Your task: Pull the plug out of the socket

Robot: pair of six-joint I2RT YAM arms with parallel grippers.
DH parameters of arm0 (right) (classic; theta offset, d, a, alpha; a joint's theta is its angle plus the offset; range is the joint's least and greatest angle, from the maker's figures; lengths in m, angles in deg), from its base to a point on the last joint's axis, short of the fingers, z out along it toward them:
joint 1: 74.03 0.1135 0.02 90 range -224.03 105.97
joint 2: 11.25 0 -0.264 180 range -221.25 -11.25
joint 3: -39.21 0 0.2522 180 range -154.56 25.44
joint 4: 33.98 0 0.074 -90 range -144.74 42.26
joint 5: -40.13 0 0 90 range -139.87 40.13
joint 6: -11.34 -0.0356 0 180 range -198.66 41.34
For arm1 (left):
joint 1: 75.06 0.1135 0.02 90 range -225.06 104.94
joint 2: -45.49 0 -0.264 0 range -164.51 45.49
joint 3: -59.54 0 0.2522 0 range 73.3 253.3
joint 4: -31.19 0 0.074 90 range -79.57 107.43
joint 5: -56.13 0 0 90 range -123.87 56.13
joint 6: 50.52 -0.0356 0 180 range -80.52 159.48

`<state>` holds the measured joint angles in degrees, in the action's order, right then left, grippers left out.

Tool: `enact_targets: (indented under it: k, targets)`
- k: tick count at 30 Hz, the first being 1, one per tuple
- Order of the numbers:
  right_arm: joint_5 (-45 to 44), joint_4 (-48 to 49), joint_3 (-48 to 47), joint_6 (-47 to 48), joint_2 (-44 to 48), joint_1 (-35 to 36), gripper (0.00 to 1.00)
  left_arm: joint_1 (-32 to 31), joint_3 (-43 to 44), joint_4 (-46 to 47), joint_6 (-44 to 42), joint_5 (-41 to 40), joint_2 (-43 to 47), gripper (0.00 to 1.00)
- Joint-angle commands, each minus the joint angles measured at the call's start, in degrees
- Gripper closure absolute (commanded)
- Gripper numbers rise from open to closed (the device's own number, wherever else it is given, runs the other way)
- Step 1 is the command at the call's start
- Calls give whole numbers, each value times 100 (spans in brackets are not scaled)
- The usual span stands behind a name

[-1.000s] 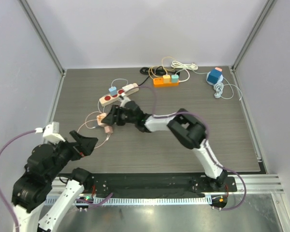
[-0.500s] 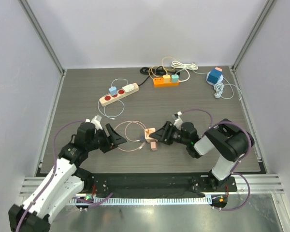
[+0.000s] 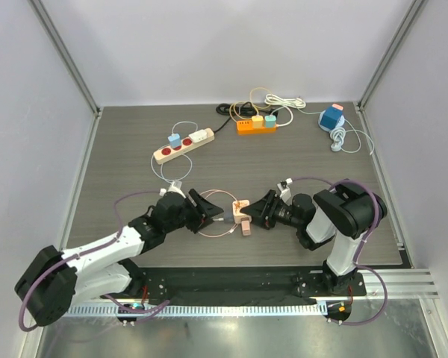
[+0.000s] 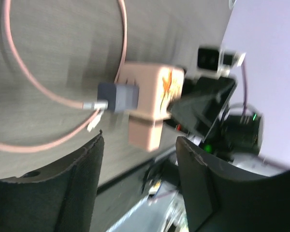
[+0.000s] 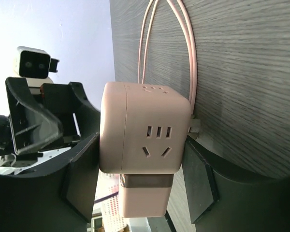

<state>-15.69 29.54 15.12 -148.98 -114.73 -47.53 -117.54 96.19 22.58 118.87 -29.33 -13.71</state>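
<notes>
From above, your right gripper [image 3: 263,210] is clamping the pale pink cube socket [image 3: 243,214] at the near middle of the dark wood-grain desk [image 3: 134,142], and your left gripper [image 3: 209,211] is facing it. In the left wrist view, the jaws are standing apart just short of the small grey plug [image 4: 120,95], touching nothing. The plug is sitting in the socket. In the right wrist view, both fingers [image 5: 81,169] are pressing the socket's sides, with the thin pink cable [image 5: 189,58] looping behind.

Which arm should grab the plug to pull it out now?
Left. Its open left gripper faces the grey plug, while the right gripper holds the pink socket cube.
</notes>
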Motion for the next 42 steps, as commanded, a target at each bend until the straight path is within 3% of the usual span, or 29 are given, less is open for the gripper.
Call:
enact_targets:
  k: [1,8,19,28,32,37,41,42]
  targets:
    - [-209,1817,-74,-244,205,31,99,-15,66,1180,779,-867,-389,36]
    - [-622,1817,-92,-780,319,92,99,-226,-171,1902,1429,-1174,-997,32]
    - [-1562,1817,4,-1466,969,575,99,-270,5,2191,1517,-1420,-1524,32]
    - [-1450,1817,31,-1905,1041,646,99,-261,-4,2947,1492,-1174,-2016,37]
    - [-1405,1817,-83,-2073,865,742,99,-261,31,3168,1254,-1051,-2043,50]
    - [-1387,1817,-364,-2231,733,996,99,-261,136,2825,947,-990,-1797,52]
    - [-1492,1826,-479,-2284,619,1129,99,-261,136,2641,675,-1086,-1552,65]
    - [-1501,1817,-514,-2310,601,1147,99,-261,145,2493,622,-1104,-1507,74]
